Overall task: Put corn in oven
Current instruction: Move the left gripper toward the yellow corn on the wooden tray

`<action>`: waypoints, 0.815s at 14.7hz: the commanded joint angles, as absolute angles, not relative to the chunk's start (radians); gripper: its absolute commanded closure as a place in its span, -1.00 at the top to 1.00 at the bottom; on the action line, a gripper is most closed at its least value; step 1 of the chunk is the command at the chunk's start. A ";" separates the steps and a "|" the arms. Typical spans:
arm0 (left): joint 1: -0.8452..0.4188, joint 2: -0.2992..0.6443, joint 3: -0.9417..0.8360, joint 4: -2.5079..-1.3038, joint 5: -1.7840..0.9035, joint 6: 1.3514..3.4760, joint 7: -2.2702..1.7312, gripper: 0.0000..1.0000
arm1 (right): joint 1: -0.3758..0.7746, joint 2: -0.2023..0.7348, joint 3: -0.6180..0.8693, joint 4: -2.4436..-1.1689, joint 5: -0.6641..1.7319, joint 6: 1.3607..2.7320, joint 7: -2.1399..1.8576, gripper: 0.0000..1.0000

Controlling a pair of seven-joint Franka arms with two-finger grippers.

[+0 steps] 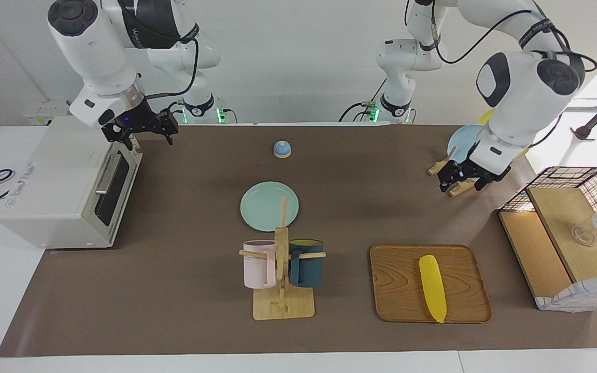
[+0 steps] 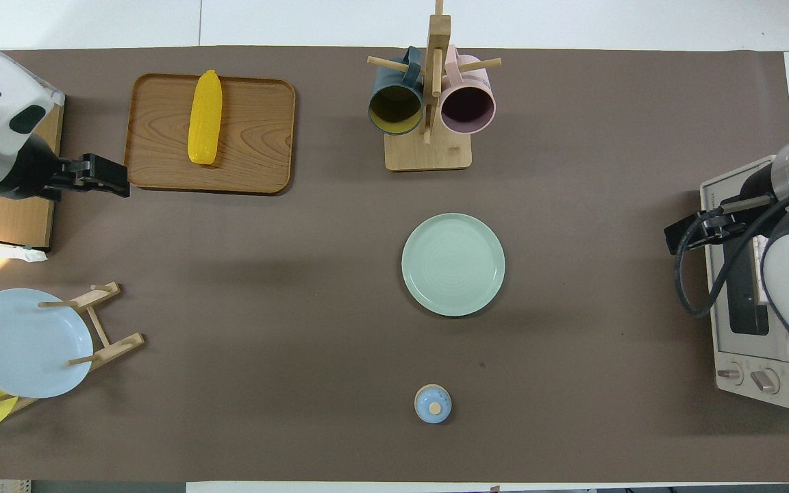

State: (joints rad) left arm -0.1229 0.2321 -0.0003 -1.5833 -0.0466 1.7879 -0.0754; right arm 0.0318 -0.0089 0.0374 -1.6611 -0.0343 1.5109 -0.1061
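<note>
The yellow corn [image 1: 432, 287] lies on a wooden tray [image 1: 397, 280] toward the left arm's end of the table, at the edge farthest from the robots; it also shows in the overhead view [image 2: 205, 127] on the tray [image 2: 257, 137]. The cream-white oven [image 1: 44, 197] stands at the right arm's end with its dark glass door shut; it also shows in the overhead view [image 2: 744, 356]. My right gripper [image 1: 140, 133] is open and empty, up over the oven's door edge. My left gripper [image 1: 463, 182] is open and empty, over the mat between the plate rack and the tray.
A green plate [image 1: 269, 205] lies mid-table. A wooden mug tree [image 1: 282, 269] holds a pink and a dark blue mug. A small blue knobbed lid [image 1: 282, 149] sits near the robots. A plate rack [image 2: 103, 335] holds blue and yellow plates. A wire-and-wood basket box [image 1: 563, 233] stands beside the tray.
</note>
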 commanded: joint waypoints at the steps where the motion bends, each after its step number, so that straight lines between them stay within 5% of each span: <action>1: -0.147 0.377 0.009 -1.454 -0.060 1.813 -0.069 1.00 | 0.020 -0.021 0.041 -1.666 -0.009 1.496 -0.098 1.00; 5: -0.170 0.552 0.009 -1.298 -0.055 1.822 -0.066 1.00 | 0.018 -0.025 0.040 -1.683 -0.011 1.514 -0.098 1.00; 6: -0.170 0.610 0.008 -1.242 -0.057 1.828 -0.064 1.00 | 0.018 -0.035 0.040 -1.710 -0.011 1.569 -0.100 0.67; 8: -0.169 0.696 -0.003 -1.166 -0.054 1.844 -0.019 1.00 | -0.003 -0.043 0.034 -1.744 -0.020 1.607 -0.103 -0.91; 12: -0.160 0.744 -0.003 -1.146 -0.055 1.911 0.038 1.00 | -0.092 -0.101 0.029 -1.902 -0.034 1.750 -0.133 -1.00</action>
State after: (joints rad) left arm -0.1630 0.7070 -0.0050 -1.1935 -0.0476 1.8897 0.0060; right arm -0.0567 -0.0360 0.0277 -1.7846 -0.0346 1.6643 -0.1163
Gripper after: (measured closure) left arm 0.000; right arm 0.626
